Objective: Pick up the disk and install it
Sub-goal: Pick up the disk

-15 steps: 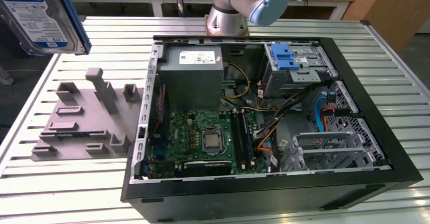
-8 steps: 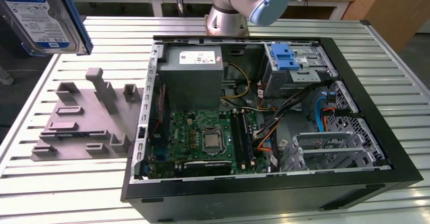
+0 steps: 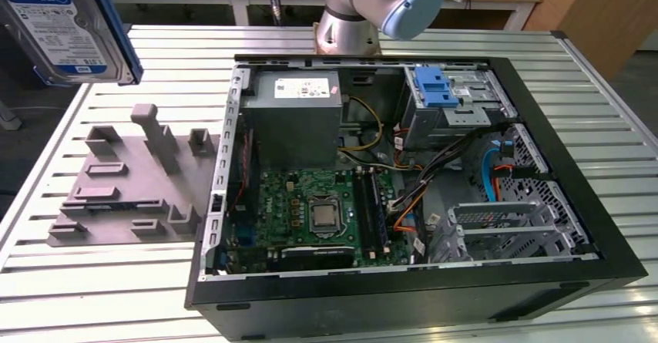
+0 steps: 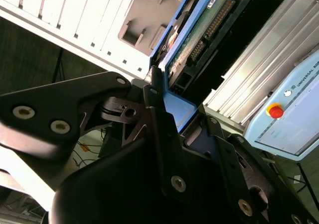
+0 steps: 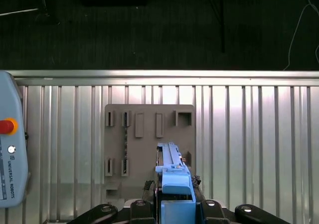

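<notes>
The disk (image 3: 62,27) is clear of the table, held in the air at the exterior view's upper left with its label face showing. Its blue carrier frame (image 3: 122,31) runs along one edge. In the first wrist view the disk is seen edge-on above the grey fixture plate (image 5: 115,144). This plate lies on the slatted table (image 3: 606,89), near the table edge at the exterior view's left. The open computer case (image 3: 411,304) stands beside the fixture, toward the middle of the table, well apart from the disk. Hazards, as judged: the grip bears on the plastic frame at one end only, so a swing or an abrupt stop could let the disk tilt or slip. A tilted disk would probably catch on the case wall, the loose cables (image 3: 481,175) or a drive cage (image 3: 509,220) instead of seating squarely. The gripper (image 4: 182,117) is closed narrowly on the end of the disk. Its black fingers (image 4: 158,119) press the blue frame from both sides, with no gap visible.
</notes>
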{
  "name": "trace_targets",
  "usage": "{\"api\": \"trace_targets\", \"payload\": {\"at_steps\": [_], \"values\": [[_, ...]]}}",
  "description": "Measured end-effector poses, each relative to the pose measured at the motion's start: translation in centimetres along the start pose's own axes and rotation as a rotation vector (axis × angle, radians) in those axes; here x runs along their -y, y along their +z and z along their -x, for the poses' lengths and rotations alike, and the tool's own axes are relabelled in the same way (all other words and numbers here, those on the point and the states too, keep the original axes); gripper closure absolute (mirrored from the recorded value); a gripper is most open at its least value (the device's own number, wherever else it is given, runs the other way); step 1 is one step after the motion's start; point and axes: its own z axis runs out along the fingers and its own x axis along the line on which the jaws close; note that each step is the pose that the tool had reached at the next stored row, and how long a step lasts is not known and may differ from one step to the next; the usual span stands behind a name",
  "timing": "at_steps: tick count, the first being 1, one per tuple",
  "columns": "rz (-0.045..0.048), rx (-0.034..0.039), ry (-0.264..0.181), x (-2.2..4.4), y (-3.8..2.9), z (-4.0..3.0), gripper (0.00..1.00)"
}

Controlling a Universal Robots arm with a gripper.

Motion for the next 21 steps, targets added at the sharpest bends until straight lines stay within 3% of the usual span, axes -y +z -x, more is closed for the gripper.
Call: {"api": "trace_targets", "payload": {"at_steps": [21], "values": [[0.0, 0.0, 0.0, 0.73, -0.02, -0.27, 0.64]]}}
